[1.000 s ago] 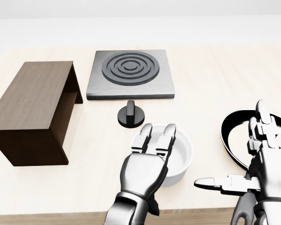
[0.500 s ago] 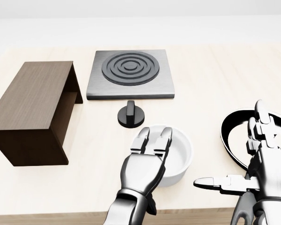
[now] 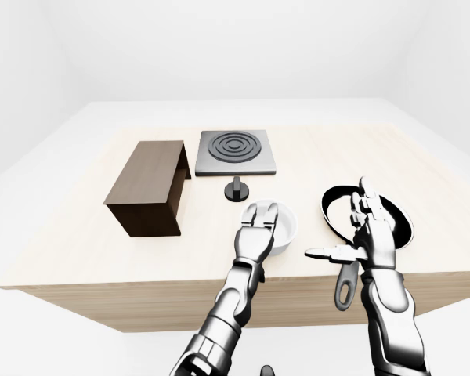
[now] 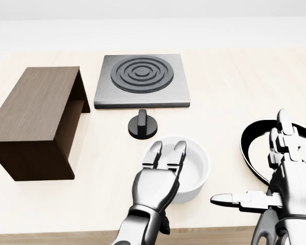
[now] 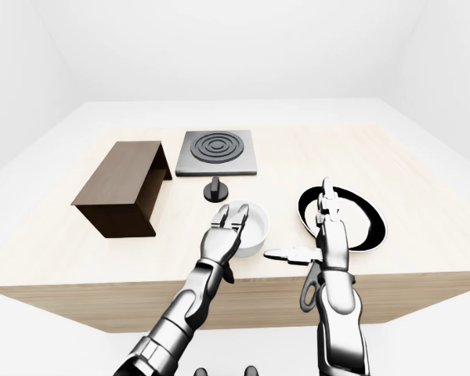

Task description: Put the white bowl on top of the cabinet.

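White bowl (image 4: pixel 194 171) sits upright on the light wood tabletop (image 4: pixel 229 87), near the bottom edge in the head view, just below the small black knob (image 4: pixel 142 124). My left hand (image 4: pixel 155 184) is over the bowl's left rim, fingers (image 4: pixel 166 155) stretched out straight and flat, pointing up the view, tips reaching over the near rim into the bowl opening. Fingers not curled round it, so the hand is open and holds nothing; can't tell if the palm touches the rim.

My right hand (image 4: pixel 283 178) is at the bottom right of the head view, also open: fingers upright and spread, thumb (image 4: pixel 234 199) sticking out sideways toward the bowl, apart from it. Nothing in it. It stands in front of the black frying pan (image 3: pixel 392 219), which lies flat on the tabletop right of the bowl, handle (image 3: pixel 345 286) hanging past the near tabletop edge in the left-eye view.

Dark wood cabinet (image 4: pixel 33 120) is at the left of the head view, well apart from the bowl, a long box with its open side facing right. Its top is bare wood. Grey square stove plate (image 4: pixel 141 80) with black concentric rings lies flat just right of the cabinet's far end, above the knob. Plain white walls around the tabletop.
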Robot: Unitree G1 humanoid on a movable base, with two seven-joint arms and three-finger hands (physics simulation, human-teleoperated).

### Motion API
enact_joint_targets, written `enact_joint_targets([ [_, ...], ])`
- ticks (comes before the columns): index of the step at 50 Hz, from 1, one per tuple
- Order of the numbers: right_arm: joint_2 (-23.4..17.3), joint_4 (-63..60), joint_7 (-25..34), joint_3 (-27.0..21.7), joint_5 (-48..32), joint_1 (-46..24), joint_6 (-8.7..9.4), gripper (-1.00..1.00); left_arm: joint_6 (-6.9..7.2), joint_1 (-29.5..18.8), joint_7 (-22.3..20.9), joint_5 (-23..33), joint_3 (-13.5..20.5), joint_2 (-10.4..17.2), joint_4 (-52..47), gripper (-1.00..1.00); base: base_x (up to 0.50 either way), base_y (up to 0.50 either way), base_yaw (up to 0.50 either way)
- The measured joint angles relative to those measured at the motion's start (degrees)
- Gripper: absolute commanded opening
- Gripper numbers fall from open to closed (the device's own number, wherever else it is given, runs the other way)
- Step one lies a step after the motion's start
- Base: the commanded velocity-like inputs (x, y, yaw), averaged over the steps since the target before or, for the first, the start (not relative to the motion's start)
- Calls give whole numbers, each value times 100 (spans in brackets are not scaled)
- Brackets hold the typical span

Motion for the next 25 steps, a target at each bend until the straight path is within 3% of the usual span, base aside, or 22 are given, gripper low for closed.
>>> enact_joint_targets([
  [11,2,1,2,2,-2,2,0,100,0,-153,127,-83,62,-7,333,100,0,0,0],
  [12,2,0,2,3,-3,2,0,100,0,-164,136,-89,67,-7,357,-77,0,0,0],
  [13,3,0,2,3,-3,3,0,100,0,-176,156,-93,71,-7,386,-100,0,0,0],
  [25,2,9,4,8,0,-5,0,100,0,-299,231,35,29,-4,565,-100,0,0,0],
])
